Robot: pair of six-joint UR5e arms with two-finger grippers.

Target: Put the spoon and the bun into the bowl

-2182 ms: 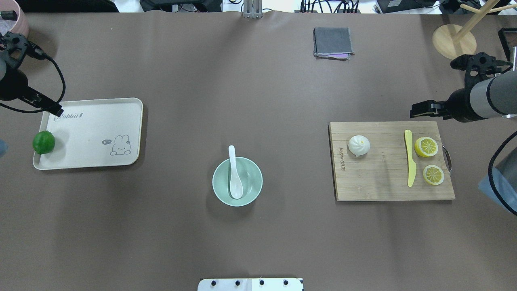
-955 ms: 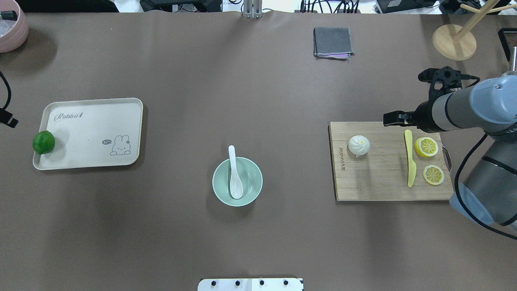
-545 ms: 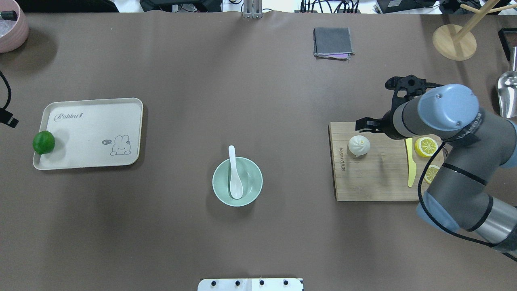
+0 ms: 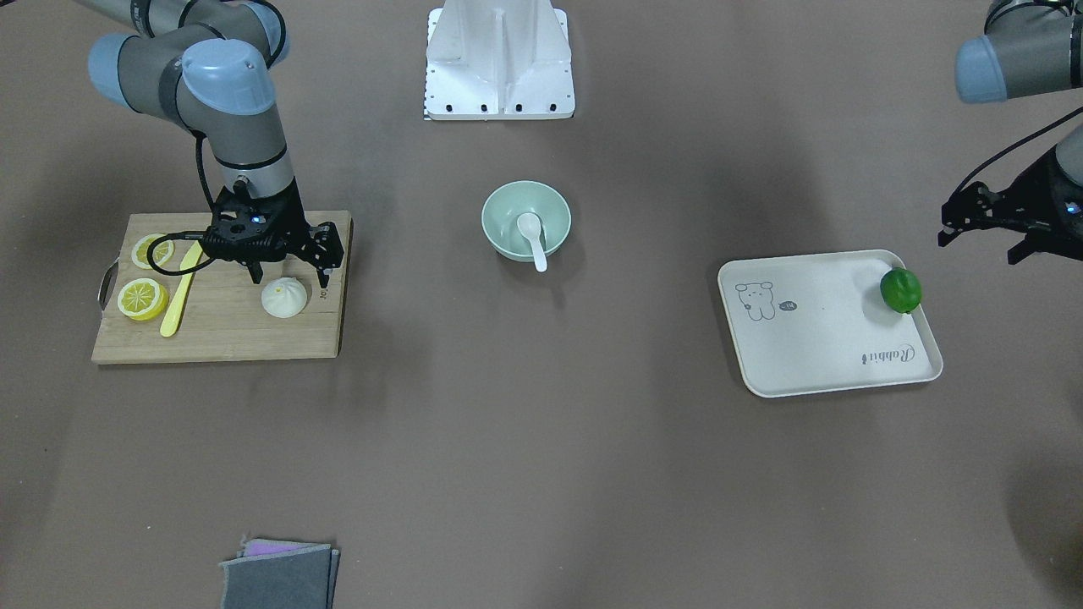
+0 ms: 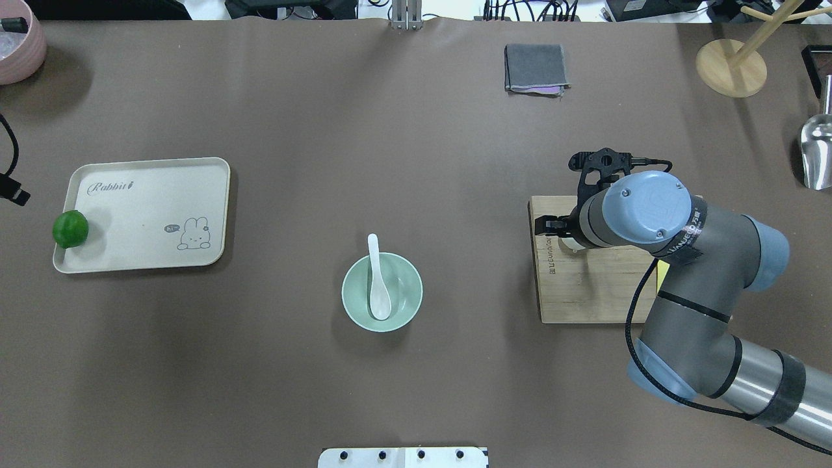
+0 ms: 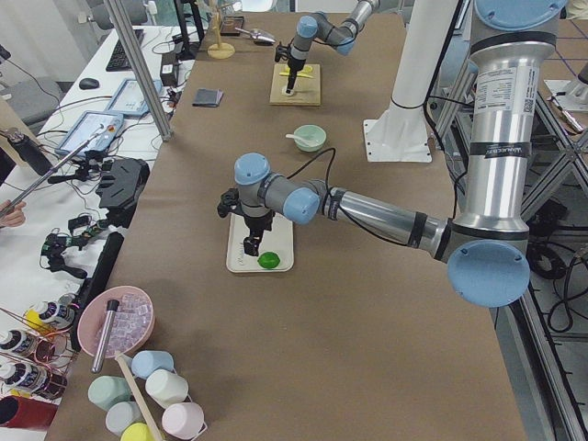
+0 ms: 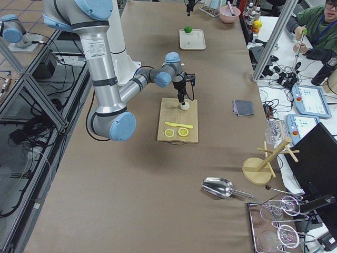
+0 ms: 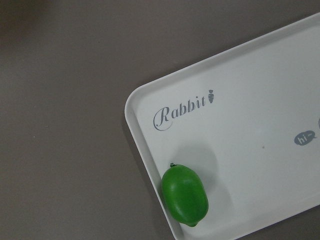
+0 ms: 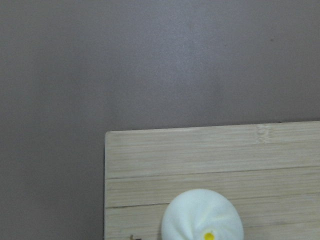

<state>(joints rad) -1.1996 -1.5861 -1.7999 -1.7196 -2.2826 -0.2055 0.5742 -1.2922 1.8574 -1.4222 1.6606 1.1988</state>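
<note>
The white spoon lies in the mint-green bowl at the table's middle, handle over the far rim; both also show in the front view, spoon and bowl. The white bun sits on a wooden cutting board. My right gripper is open and hovers above the bun. The right wrist view shows the bun at its bottom edge. In the overhead view my arm hides the bun. My left gripper is open and empty beside the tray's end.
A cream tray holds a green lime. A yellow knife and two lemon slices lie on the board. A grey cloth, a wooden stand, a metal scoop and a pink bowl sit at the table's far side.
My right arm swung from the table's right edge leftward over the cutting board to above the bun. My left arm drew back off the tray to the left edge. Spoon and bowl unmoved.
</note>
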